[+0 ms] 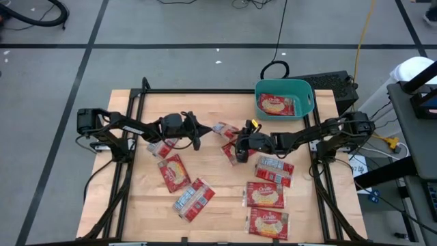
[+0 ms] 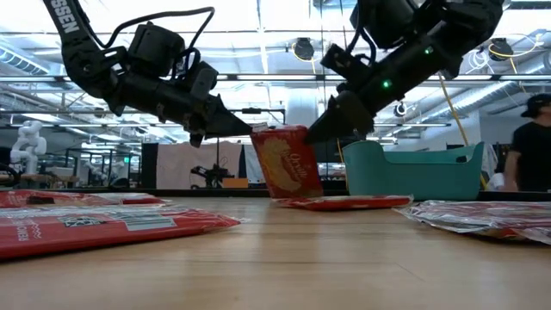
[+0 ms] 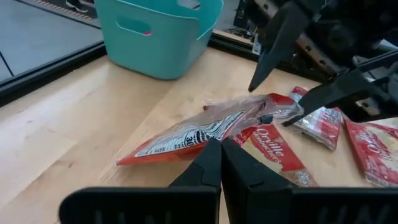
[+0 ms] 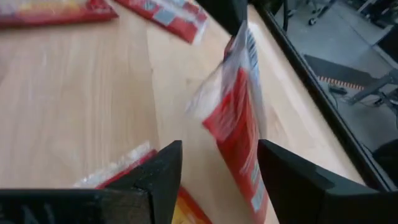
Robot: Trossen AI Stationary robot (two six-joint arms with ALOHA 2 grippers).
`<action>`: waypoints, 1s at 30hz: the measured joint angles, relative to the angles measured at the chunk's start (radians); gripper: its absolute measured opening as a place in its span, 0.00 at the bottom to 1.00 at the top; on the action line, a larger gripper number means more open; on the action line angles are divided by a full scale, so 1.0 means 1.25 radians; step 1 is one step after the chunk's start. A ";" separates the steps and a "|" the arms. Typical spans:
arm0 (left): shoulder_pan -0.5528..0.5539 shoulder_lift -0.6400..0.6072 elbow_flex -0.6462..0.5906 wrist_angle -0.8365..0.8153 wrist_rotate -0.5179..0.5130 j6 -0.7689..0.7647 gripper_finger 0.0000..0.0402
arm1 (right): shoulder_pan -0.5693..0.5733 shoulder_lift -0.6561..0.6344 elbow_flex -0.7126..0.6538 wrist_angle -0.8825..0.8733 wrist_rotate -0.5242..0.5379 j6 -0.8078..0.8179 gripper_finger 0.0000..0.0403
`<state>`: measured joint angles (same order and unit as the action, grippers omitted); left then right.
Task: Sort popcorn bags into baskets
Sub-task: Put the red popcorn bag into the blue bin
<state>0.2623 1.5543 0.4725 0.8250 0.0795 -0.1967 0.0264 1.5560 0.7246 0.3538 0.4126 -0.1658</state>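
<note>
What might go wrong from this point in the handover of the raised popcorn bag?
1. The left gripper pinches only one edge of the raised bag, so it may slip or swing free.
2. The right gripper stands open around the far end; closing off-centre may crumple it or miss.
3. Another bag lies right beneath, and low fingers may snag it. The teal tub already holds one bag.

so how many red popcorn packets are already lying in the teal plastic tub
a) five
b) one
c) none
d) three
b: the high view shows a single red popcorn packet lying flat inside the teal plastic tub, picture side up, with the other packets out on the wooden table.
</note>
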 joint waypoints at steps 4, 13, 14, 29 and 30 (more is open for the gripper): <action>0.000 0.000 0.000 0.026 0.003 -0.006 0.00 | -0.007 0.021 -0.027 0.044 -0.041 -0.003 0.50; -0.003 0.000 0.000 0.034 0.045 -0.042 0.00 | -0.047 0.120 -0.042 0.267 -0.041 -0.053 0.40; -0.004 0.000 0.000 0.034 0.045 -0.042 0.00 | -0.051 0.130 -0.042 0.284 -0.042 -0.054 0.37; -0.008 -0.023 0.000 0.043 0.044 0.033 0.18 | -0.070 0.094 -0.035 0.239 -0.090 -0.012 0.12; -0.008 -0.038 0.000 0.048 0.043 0.046 0.22 | -0.070 0.077 -0.028 0.211 -0.090 -0.001 0.13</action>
<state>0.2520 1.5065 0.4727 0.8848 0.1334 -0.1387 -0.0605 1.6516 0.6895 0.6175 0.2996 -0.1666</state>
